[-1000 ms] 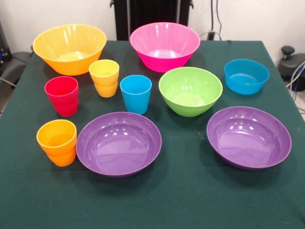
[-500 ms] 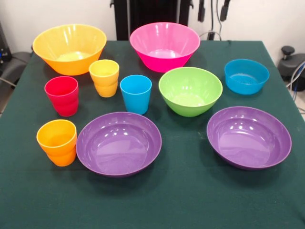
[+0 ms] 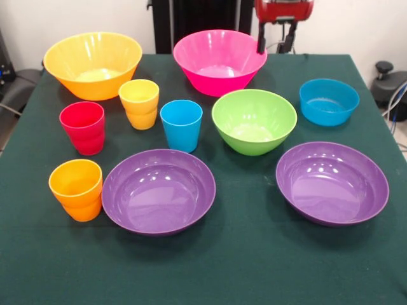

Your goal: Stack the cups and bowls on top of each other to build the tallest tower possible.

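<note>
Overhead, the pincer (image 3: 276, 43) hangs parted and empty at the far edge of the surface (image 3: 254, 267), its 2 dark fingers just beside the pink bowl (image 3: 219, 61) and above the gap toward the blue bowl (image 3: 329, 101); nothing is stacked yet; all pieces sit upright and apart, likely spread so each can be gripped; green bowl (image 3: 254, 121) mid-surface, 2 purple bowls (image 3: 158, 190) in front, orange bowl (image 3: 93, 65) far off, 4 cups (image 3: 181, 124) grouped between.
</note>
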